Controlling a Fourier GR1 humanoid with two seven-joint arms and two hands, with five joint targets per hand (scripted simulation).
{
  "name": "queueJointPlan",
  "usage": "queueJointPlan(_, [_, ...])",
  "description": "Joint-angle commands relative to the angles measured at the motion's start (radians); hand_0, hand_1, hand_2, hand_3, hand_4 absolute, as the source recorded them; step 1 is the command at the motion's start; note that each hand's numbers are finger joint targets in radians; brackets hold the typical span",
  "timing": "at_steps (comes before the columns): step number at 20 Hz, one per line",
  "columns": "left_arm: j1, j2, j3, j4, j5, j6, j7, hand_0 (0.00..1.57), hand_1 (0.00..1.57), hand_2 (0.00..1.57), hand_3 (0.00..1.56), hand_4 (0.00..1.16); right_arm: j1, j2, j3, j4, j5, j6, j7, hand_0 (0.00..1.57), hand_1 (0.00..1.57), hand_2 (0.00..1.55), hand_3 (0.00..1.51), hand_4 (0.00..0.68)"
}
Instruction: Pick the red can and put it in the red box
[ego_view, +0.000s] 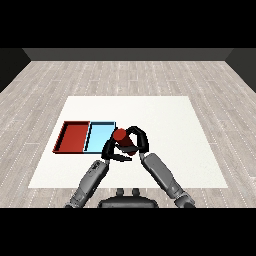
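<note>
Red can (122, 138) sits tilted in the right hand (139, 138), whose fingers curl round it, just right of the light blue tray (100, 131). Left hand (111, 150) rests just beside it, fingers partly curled, holding nothing. Red tray (74, 136) lies farther left.

Near the middle of the frame, the red can (123, 140) is partly covered by the right hand (137, 139); its top and most of its side show. The left hand (111, 150) overlaps the light blue tray (99, 135) at its lower right corner.
</note>
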Motion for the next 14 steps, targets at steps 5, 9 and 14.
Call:
queueJointPlan(5, [0.017,0.0,0.001,-0.031,0.01,-0.026,0.049,0.0,0.0,0.0,0.0,0.0,-0.023,0.0,0.015,-0.003,-0.011,0.007,0.025,1.44,1.44,1.44,1.38,0.628])
queueJointPlan(9, [-0.097,0.0,0.0,0.155,0.113,-0.033,-0.034,0.0,0.0,0.0,0.0,0.0,-0.046,0.0,0.063,-0.003,-0.073,-0.032,-0.016,1.46,1.46,1.43,1.37,0.625])
queueJointPlan(14, [-0.059,0.0,-0.114,0.072,0.082,0.066,-0.036,0.0,0.0,0.0,0.0,0.0,-0.069,0.0,0.06,-0.004,-0.061,-0.035,0.04,1.49,1.49,1.45,1.38,0.617])
